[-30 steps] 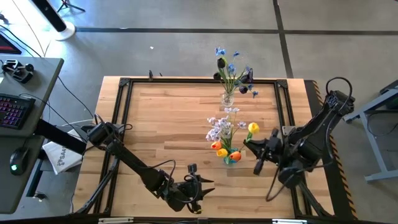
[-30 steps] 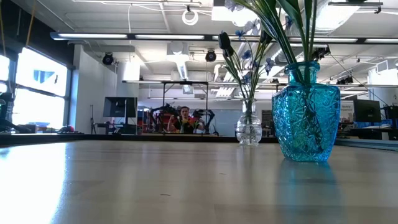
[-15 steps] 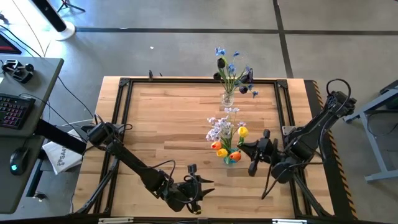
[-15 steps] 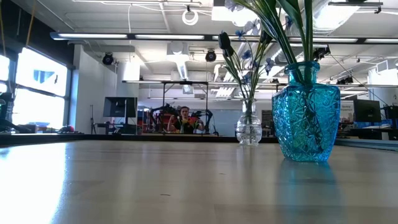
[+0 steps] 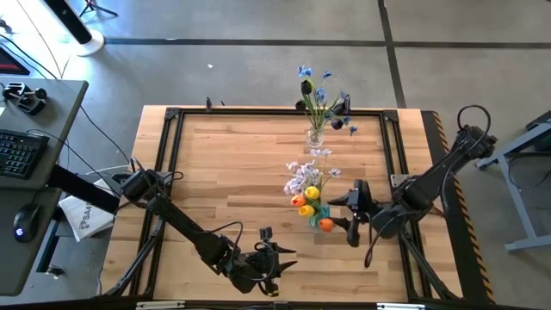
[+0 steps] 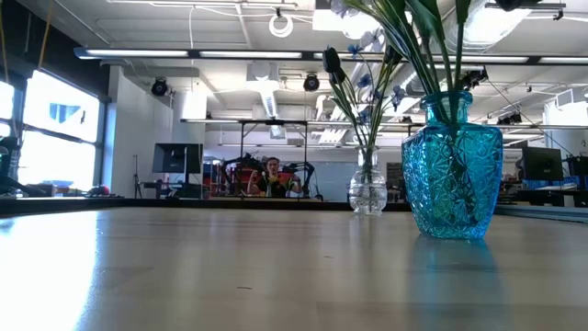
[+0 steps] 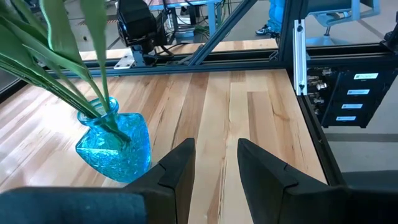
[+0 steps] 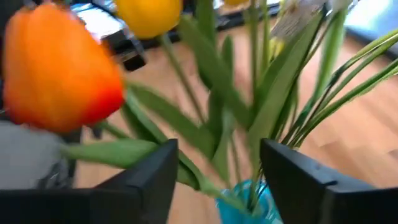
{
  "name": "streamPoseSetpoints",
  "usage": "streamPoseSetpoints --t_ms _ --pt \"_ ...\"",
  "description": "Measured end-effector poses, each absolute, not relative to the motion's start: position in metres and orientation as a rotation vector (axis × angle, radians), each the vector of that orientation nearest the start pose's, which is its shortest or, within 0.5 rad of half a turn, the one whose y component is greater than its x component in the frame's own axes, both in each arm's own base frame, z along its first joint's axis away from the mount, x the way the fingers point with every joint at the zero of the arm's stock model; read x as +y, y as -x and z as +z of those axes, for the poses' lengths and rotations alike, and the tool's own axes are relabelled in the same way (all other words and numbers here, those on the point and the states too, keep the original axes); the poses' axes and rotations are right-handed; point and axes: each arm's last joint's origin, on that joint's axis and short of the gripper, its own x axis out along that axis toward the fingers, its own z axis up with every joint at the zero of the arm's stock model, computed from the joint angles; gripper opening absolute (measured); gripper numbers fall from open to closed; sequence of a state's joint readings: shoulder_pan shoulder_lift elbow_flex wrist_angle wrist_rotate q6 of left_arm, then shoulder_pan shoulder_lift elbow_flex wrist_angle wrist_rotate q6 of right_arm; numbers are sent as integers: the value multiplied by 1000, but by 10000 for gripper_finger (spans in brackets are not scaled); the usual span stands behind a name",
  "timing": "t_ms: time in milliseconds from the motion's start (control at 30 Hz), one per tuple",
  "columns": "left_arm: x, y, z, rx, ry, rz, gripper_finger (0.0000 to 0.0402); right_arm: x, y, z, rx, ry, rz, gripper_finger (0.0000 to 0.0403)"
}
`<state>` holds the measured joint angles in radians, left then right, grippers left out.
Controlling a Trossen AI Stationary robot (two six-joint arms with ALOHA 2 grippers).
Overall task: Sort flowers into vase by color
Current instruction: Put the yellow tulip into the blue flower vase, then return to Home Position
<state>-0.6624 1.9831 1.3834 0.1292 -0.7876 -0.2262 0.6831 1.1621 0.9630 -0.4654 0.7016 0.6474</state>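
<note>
- The right gripper (image 5: 348, 215) works at the blue vase (image 5: 320, 220) just right of the table's middle, toward the front, its fingers spread wide with nothing clamped between them in the right wrist view.
- Yellow, orange-red and pale lilac flowers (image 5: 307, 191) stand in the blue vase; blue and near-black flowers (image 5: 317, 90) fill the clear vase (image 5: 315, 136) at the back edge.
- The orange-red head (image 8: 59, 68) and crowded green stems (image 8: 273, 106) sit right ahead of the fingers (very close quarters): a careless closing could pinch several stems, and a sideways push could tip the vase.
- The left gripper (image 5: 274, 257) waits at the front edge, fingers narrowly apart and empty.
</note>
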Motion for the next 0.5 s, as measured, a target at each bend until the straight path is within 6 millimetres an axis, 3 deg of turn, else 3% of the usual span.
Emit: streamPoseSetpoints --t_ms 100,233,367,500 --pt "-255 -360 217 335 -88 161 111 128 -186 309 521 -276 -97 254" --pt "-255 -360 217 335 -89 161 111 122 -165 320 550 -281 14 262" --pt "-256 -359 217 336 -90 159 111 117 -139 326 541 -196 63 240" --pt "-260 -355 215 351 -114 155 111 110 -118 316 452 -148 30 199"
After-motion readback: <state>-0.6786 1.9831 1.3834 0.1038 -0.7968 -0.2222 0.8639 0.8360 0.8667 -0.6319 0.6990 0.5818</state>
